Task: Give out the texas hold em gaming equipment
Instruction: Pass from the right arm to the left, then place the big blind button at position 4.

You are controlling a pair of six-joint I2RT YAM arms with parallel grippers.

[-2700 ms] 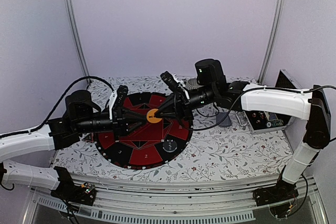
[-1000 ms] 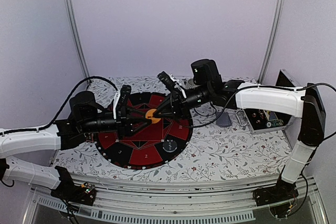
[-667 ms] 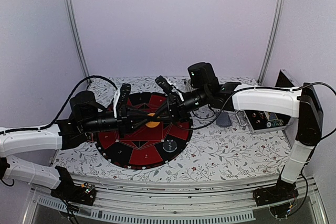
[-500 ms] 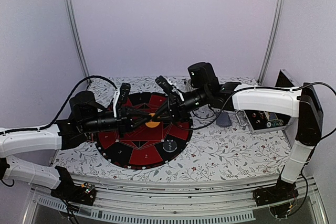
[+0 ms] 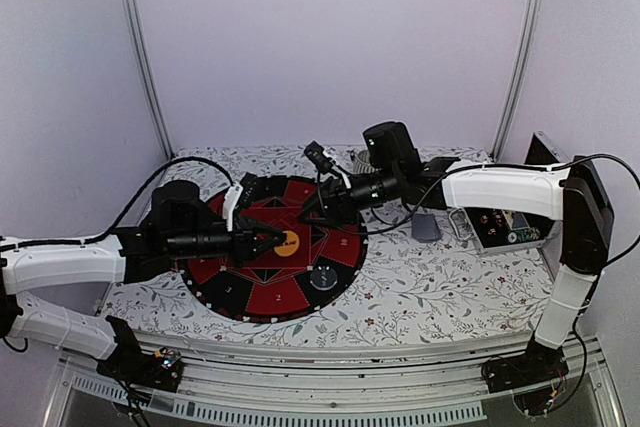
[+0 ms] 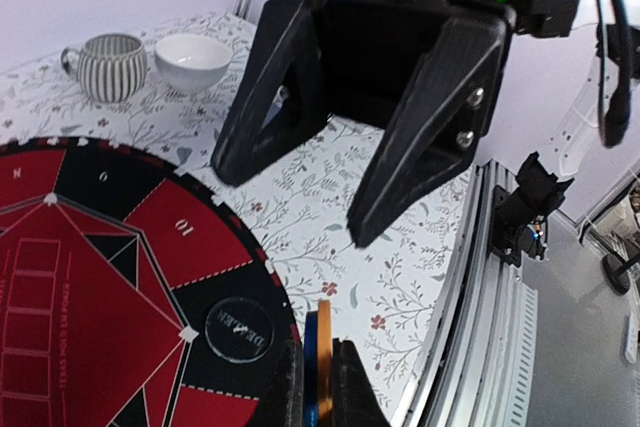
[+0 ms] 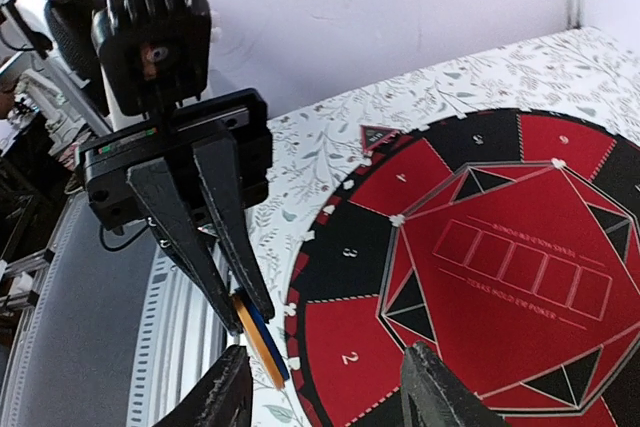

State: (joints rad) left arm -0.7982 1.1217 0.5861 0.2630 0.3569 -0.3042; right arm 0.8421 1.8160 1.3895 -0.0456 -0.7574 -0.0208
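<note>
L tool [image 7: 248, 315] pressed tight on two chips [image 7: 265, 347], one orange & one blue, stacked face to face, held on edge. Overhead cam: the pair hangs above the middle of the red-and-black mat [image 5: 265, 292], not touching it. R tool [image 6: 295, 205] faces the L one head-on, fingers spread wide, nothing between them. Its tips are near the chips but apart from them. Both arms reach in low over the mat from opp. sides. Black dealer disc [image 6: 238, 330] lies flat on a black panel near the mat's rim, R side. Far end of the flower-print bench [image 5: 430, 287]: striped cup [image 6: 108, 65] & white bowl [image 6: 193, 60] just beside each other, both upright, off the mat.
</note>
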